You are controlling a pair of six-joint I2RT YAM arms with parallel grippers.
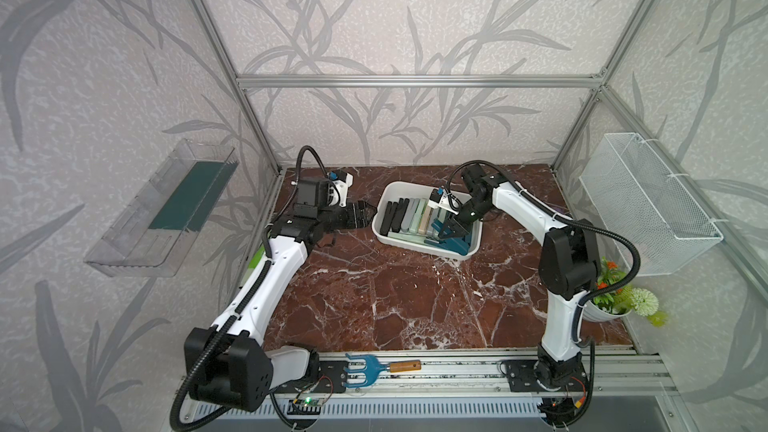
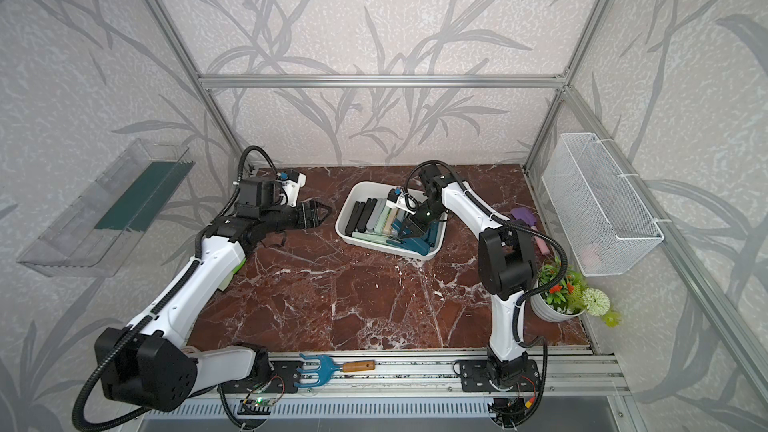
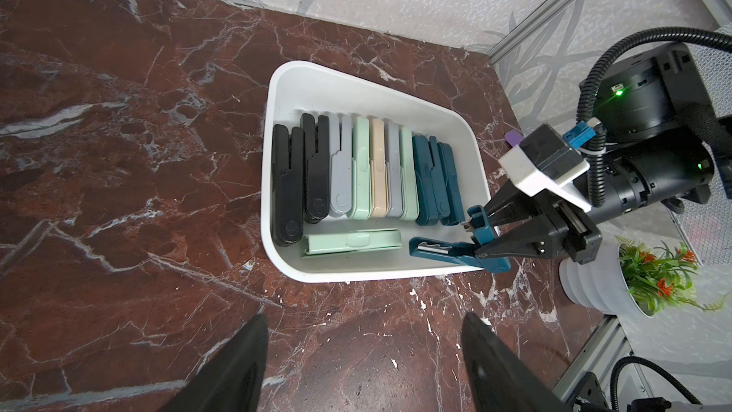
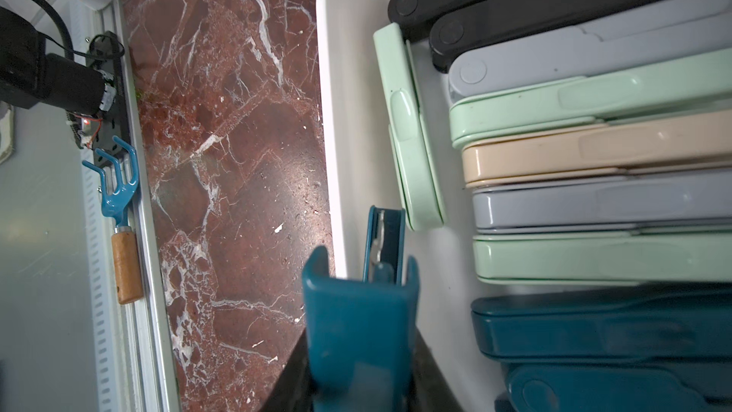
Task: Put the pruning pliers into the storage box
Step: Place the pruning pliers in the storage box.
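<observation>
So, I count eleven pruning pliers (image 3: 378,168) in the storage box (image 3: 336,89): nine in a row, one mint pair (image 3: 352,242) crosswise, one teal pair (image 3: 439,249) clenched in the right gripper's (image 3: 482,231) jaws at the near-right corner. The left gripper's (image 2: 326,214) jaws gape empty above the tabletop (image 3: 119,152), left of it.

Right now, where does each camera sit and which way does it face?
Both top views: high at the front, looking down and back; both arms show, left gripper open.
Left wrist: beside the storage box, facing it; own fingers show.
Right wrist: above the box, looking down; right gripper holds teal pliers.
Shared: all show the box and teal pliers.
</observation>
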